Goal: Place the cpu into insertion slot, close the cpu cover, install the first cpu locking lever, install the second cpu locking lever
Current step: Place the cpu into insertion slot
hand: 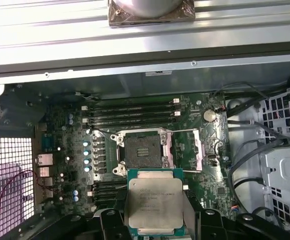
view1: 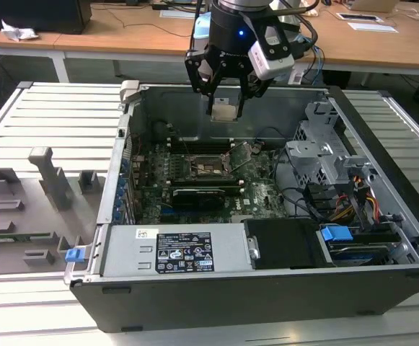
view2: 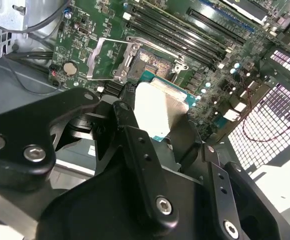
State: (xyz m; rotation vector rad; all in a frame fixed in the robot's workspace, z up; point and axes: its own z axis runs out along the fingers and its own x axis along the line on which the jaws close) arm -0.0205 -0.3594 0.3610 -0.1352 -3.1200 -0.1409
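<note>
Gripper: was clamped on the cpu, held flat for seating.
Insertion slot: was left bare below, cpu cover swung open.

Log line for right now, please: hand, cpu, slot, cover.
hand: shut on cpu | cpu: in the air, not seated | insertion slot: empty | cpu cover: open

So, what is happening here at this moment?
A robot arm's gripper holds the cpu by its edges, above the open computer case. On the board below, the slot is empty and the cover stands flipped open beside it. The cpu is not yet in place, and the cover is not yet closed.
</note>
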